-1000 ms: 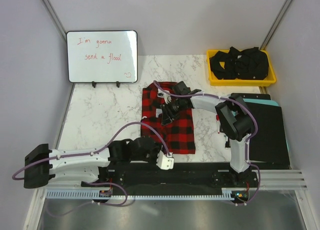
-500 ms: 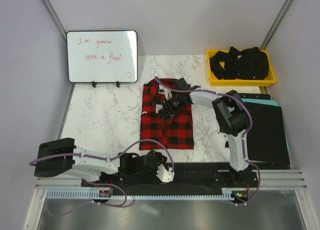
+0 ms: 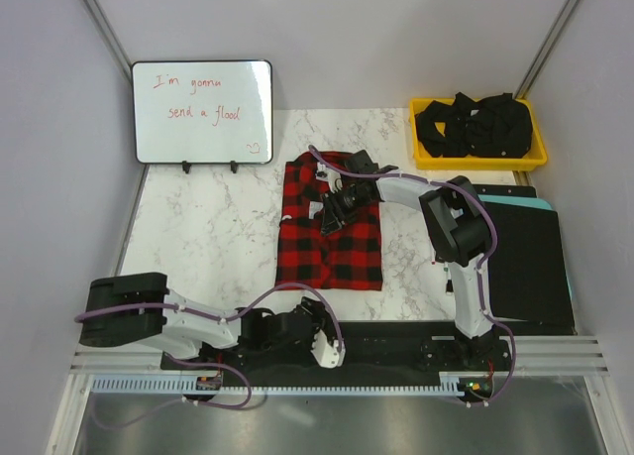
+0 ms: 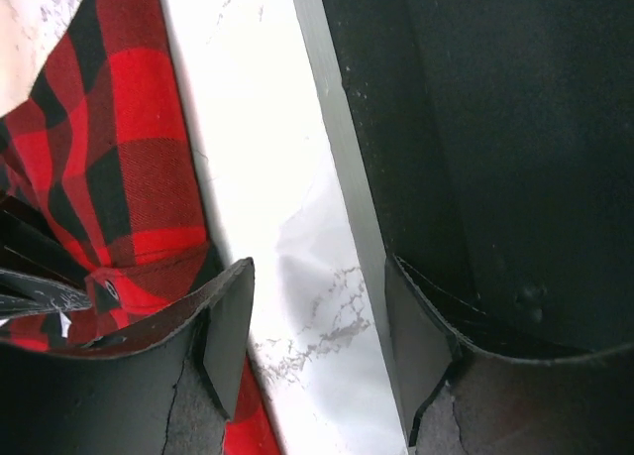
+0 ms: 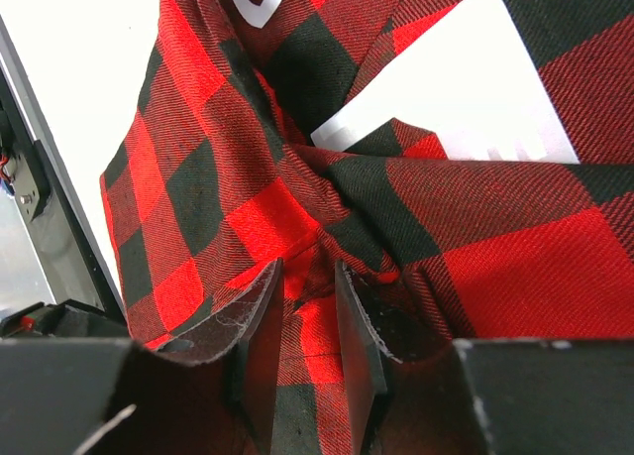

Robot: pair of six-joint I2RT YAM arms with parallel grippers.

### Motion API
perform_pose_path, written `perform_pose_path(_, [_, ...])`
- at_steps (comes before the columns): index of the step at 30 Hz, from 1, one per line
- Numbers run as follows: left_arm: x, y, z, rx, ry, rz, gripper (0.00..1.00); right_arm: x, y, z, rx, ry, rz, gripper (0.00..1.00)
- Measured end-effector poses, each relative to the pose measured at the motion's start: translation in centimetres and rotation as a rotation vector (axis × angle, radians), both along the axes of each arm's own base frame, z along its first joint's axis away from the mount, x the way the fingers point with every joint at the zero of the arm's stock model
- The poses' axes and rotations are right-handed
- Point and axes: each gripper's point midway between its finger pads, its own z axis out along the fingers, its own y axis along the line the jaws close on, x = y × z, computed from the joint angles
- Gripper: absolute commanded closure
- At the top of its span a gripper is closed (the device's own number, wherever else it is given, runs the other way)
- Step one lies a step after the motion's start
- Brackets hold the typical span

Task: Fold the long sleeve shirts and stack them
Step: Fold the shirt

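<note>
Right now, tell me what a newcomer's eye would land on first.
The red-and-black flannel shirt in the middle of the table, with the right gripper part open at a fold of it near the middle. Then the yellow bin of black cloth at the far right and the whiteboard with red handwriting at the far left.

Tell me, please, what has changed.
The left claw, now open, drew back from the near hem of the red-and-black checked flannel shirt to the near edge of the marble table. The right claw stays part open at its cloth. The white whiteboard and yellow plastic bin are unchanged.
</note>
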Motion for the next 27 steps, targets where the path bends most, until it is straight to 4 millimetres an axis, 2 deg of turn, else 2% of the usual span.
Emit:
perform_pose_path(5, [0.1,-0.8,0.1,-0.031,-0.03,-0.024,0.37,0.0,0.0,0.0,0.0,0.0,0.0,0.63])
perform_pose_path(12, [0.1,-0.5,0.5,-0.028,-0.016,-0.032,0.37,0.0,0.0,0.0,0.002,0.001,0.002,0.63])
perform_pose_path(14, [0.1,-0.2,2.1,-0.047,-0.009,-0.028,0.37,0.0,0.0,0.0,0.003,0.001,0.002,0.63])
perform_pose_path(17, [1.7,-0.4,7.2,-0.18,-0.046,0.028,0.34,0.0,0.0,0.0,0.003,0.001,0.002,0.63])
perform_pose_path(19, [2.0,-0.7,9.9,-0.256,-0.056,0.043,0.34,0.0,0.0,0.0,0.003,-0.001,0.004,0.63])
perform_pose_path(21, [1.8,-0.7,11.2,-0.298,-0.051,0.038,0.33,0.0,0.0,0.0,0.003,-0.001,0.004,0.63])
perform_pose_path(24, [1.8,-0.5,10.1,-0.259,-0.04,0.044,0.32,0.0,0.0,0.0,0.003,-0.001,0.004,0.63])
perform_pose_path(27, [2.1,-0.1,7.3,-0.166,-0.034,0.06,0.32,-0.1,0.0,0.0,0.003,-0.002,0.006,0.63])
